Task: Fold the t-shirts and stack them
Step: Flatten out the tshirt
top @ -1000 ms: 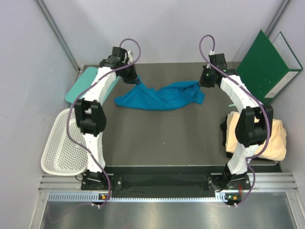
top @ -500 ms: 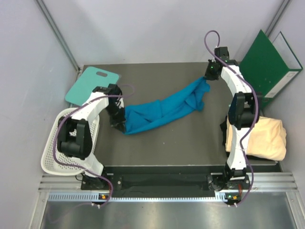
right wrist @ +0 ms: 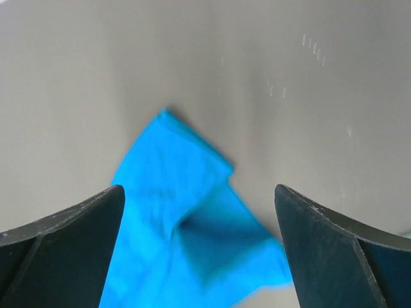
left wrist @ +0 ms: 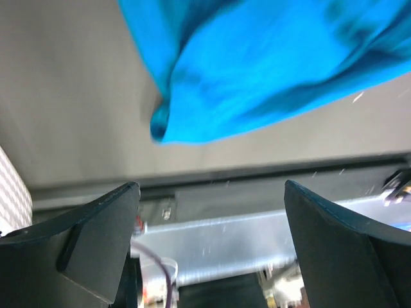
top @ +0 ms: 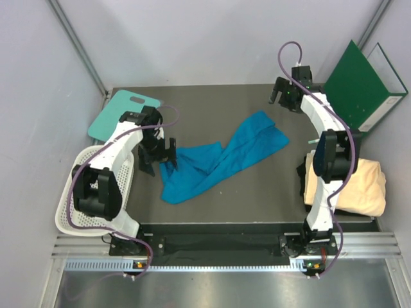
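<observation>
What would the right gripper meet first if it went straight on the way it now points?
Probably the end of the blue shirt, lying on the table in line with the open right gripper; depth is unclear.

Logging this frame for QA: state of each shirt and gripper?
Blue shirt, unfolded, rumpled on the table, not gripped.
Cream shirt, folded, at table's right side.
Left gripper, open, empty.
Right gripper, open, empty.
</observation>
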You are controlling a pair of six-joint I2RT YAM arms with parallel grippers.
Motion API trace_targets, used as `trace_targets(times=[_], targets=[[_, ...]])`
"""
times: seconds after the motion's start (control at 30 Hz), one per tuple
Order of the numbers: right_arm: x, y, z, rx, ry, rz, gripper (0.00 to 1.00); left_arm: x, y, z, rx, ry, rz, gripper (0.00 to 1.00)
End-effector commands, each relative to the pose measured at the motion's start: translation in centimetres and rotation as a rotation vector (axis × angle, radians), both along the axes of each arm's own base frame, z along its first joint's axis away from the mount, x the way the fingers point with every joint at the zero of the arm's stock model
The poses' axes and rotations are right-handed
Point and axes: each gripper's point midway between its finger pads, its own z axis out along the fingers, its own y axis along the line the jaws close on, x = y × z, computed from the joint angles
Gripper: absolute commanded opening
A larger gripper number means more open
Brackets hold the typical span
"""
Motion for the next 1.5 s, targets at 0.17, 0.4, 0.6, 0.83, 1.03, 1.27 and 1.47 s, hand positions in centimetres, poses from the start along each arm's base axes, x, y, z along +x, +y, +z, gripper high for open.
trace_targets(times=[0.17,0.4,0.6,0.83,1.03,1.27,1.47], targets=[[-4.8,3.1,1.3,0.167,-0.008,0.073,1.00,8.8,-1.7,-4.8,-0.005,-0.096,-0.014,0.99],[-6.0,3.7,0.3,0.203,0.027,0.083,1.00,12.4,-4.0,-6.7,-0.104,-0.137,-0.061,0.79],[-6.3,4.4,-0.3,0.234,0.049,0.093,1.00,14.6,-4.6,-5.4,-0.121,-0.177,-0.062,0.00],[-6.7,5.2,-0.9,0.243,0.073,0.115,1.00,15.5,-3.6,-0.1,-0.114,-0.286,-0.069,0.00],[-6.8,5.5,-1.4,0.244,0.085,0.127,0.99,12.9,-3.5,-0.1,-0.131,-0.249,-0.073,0.74],[-7.2,5.7,-1.9,0.249,0.100,0.136,1.00,11.2,-3.3,-3.4,-0.127,-0.191,-0.092,0.89],[-7.6,5.7,-2.5,0.250,0.114,0.135,1.00,11.0,-4.6,-4.7,-0.170,-0.159,-0.131,0.81]])
